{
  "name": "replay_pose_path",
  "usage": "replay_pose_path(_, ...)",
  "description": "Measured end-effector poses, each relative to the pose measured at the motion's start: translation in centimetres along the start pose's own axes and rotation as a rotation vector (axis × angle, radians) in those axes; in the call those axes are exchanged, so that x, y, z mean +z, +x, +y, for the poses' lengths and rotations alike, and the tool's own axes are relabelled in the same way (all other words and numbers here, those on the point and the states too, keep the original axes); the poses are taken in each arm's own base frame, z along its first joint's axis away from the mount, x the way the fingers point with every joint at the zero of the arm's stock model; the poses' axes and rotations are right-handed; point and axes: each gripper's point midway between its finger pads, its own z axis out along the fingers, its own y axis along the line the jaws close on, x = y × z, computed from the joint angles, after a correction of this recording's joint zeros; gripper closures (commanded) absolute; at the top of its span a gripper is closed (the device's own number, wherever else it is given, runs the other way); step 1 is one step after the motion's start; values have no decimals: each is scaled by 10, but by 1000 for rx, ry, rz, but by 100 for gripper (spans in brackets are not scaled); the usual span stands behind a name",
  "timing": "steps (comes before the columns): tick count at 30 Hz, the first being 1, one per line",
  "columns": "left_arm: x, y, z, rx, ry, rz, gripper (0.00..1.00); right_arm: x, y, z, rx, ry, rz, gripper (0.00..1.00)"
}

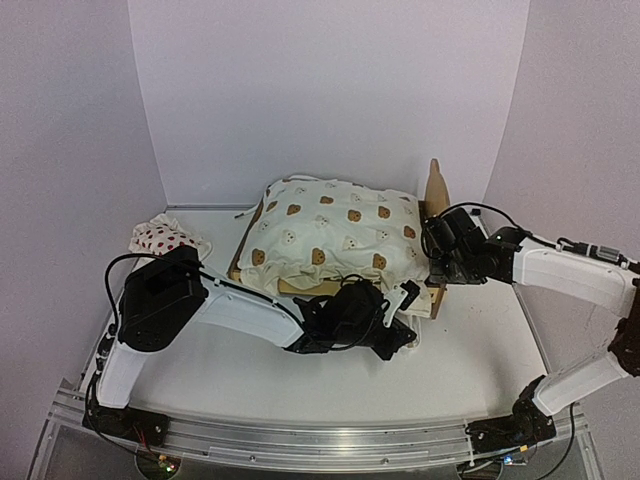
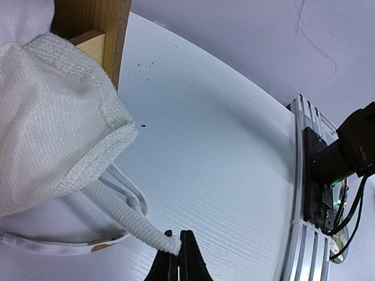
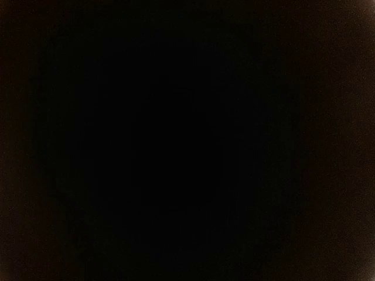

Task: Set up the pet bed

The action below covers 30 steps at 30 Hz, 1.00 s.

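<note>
2 arms of mine reach in at the pet bed [image 1: 300, 287], which sits near the middle of the white table [image 1: 480, 380] with its wooden headboard [image 1: 436, 186] standing up at the right end. a cream cushion [image 1: 330, 235] printed with little bears lies over the frame and covers nearly all of it; only the near rail, the right end and a strip of the left side show wood. my left gripper [image 2: 177, 239] is low over the table just off the bed's near right corner, jaws pinched together on the end of a white corded tie [image 2: 126, 213] that runs back to the cushion's corner. that corner hangs beside the wooden post in my left wrist view. my right gripper [image 1: 436, 262] is pressed in at the bed's right end, against the cushion edge beside the headboard; its wrist view is all black, so i cannot tell how its jaws stand. 1 small white pillow [image 1: 160, 238] with red dots lies on the table left of the bed, apart from it.
</note>
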Motion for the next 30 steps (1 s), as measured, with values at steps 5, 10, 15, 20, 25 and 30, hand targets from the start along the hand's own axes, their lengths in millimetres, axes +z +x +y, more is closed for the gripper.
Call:
replay_pose_path(5,-7,-3,2,-28,-22,51,100,3,1,-2,-7,-21,-2,53)
replay_pose_path(10,-16,-6,-9,-60,3,93,100,-10,3,-9,-22,-84,-2,32)
replay_pose_path(15,-20,-14,-14,-84,25,105,100,-36,17,-16,-9,-204,14,33)
replay_pose_path(20,-23,-12,2,-130,8,138,100,-56,48,-9,35,-379,77,41)
replay_pose_path(25,-28,-13,19,-149,-33,165,100,-39,113,11,87,-494,258,43)
replay_pose_path(30,-33,-11,42,-170,-81,181,100,-18,159,22,111,-516,389,46)
